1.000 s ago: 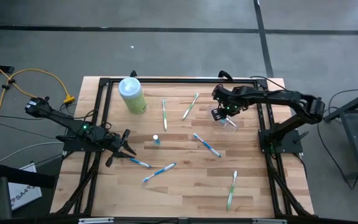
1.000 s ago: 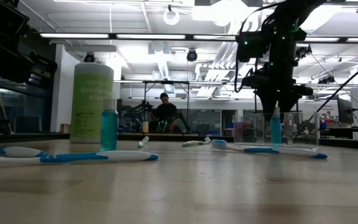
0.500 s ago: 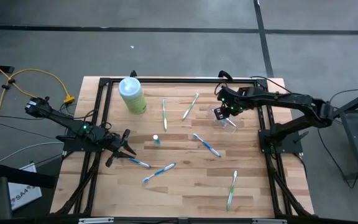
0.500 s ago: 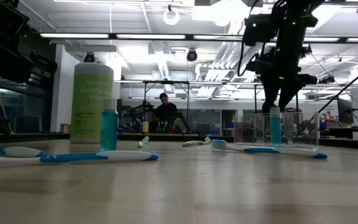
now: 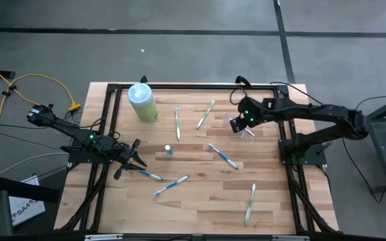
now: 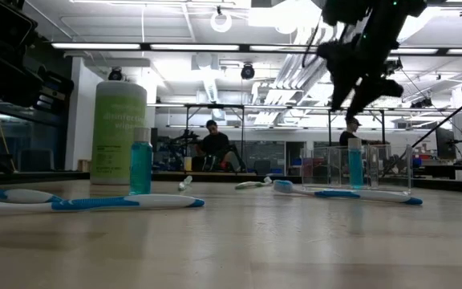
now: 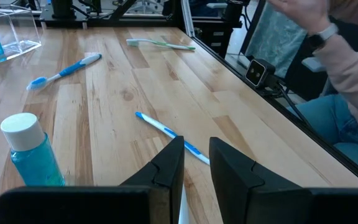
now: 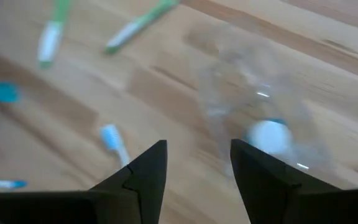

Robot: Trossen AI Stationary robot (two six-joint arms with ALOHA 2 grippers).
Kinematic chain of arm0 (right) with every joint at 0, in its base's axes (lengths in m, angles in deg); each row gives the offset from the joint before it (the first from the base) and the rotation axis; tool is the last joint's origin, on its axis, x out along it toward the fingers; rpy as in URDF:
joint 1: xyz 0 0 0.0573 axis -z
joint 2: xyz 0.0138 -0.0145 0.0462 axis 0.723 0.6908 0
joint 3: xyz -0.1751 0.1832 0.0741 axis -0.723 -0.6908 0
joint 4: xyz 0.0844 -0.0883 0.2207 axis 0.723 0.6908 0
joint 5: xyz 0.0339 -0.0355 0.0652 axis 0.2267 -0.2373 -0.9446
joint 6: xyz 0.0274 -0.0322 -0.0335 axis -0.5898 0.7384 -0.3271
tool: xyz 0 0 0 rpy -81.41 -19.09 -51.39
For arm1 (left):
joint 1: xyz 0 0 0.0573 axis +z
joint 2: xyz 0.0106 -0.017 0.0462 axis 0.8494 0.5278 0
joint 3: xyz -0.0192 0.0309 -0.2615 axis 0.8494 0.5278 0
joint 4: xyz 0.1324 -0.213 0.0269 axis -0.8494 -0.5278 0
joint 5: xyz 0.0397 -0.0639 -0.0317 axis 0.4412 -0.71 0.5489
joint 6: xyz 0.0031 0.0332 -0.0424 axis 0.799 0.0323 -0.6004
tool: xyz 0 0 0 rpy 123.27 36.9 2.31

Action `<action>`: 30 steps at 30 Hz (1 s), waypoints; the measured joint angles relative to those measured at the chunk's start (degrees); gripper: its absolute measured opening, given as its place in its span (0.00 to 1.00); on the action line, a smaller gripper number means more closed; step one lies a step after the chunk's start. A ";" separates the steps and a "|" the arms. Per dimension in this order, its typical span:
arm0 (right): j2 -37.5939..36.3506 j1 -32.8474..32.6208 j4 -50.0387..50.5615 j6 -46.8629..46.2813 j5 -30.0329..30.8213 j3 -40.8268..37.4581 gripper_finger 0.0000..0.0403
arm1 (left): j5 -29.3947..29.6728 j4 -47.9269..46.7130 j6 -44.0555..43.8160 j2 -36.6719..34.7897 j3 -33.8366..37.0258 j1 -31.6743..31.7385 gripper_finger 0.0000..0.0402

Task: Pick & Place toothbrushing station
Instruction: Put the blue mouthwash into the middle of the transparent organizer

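The toothbrushing station (image 5: 246, 132) is a clear, boxy holder standing on the table's far right part. A small blue bottle with a white cap (image 8: 269, 137) stands inside it; the low view shows the holder (image 6: 379, 167) as well. My right gripper (image 5: 236, 123) hangs open above the holder and a little to its left, pointing steeply down, with nothing between its fingers (image 8: 194, 171). My left gripper (image 5: 136, 154) waits low at the table's left side, its fingers a narrow gap apart (image 7: 196, 163) and empty, next to a blue toothbrush (image 7: 169, 132).
Several blue and green toothbrushes lie scattered, among them a blue one (image 5: 223, 156) near the holder and a green one (image 5: 250, 204) at the near right. A pale-green bottle (image 5: 142, 102) stands far left, a second small blue bottle (image 5: 169, 150) mid-table. A person's hand (image 7: 303, 15) shows beyond the table edge.
My right gripper has risen from just above the holder and shifted a little to the left, tipping less steeply down. Its fingers stay apart as before. The holder and the bottle in it have kept their place.
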 joint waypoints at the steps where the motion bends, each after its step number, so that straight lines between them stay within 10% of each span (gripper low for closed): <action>1: -0.05 -1.23 -1.67 0.03 0.12 -0.01 0.42 | 0.00 0.00 0.00 0.00 0.00 0.00 0.18; 30: 3.69 -25.01 -34.37 18.56 -0.53 0.01 0.42 | 0.00 0.00 0.00 0.00 0.00 0.01 0.18</action>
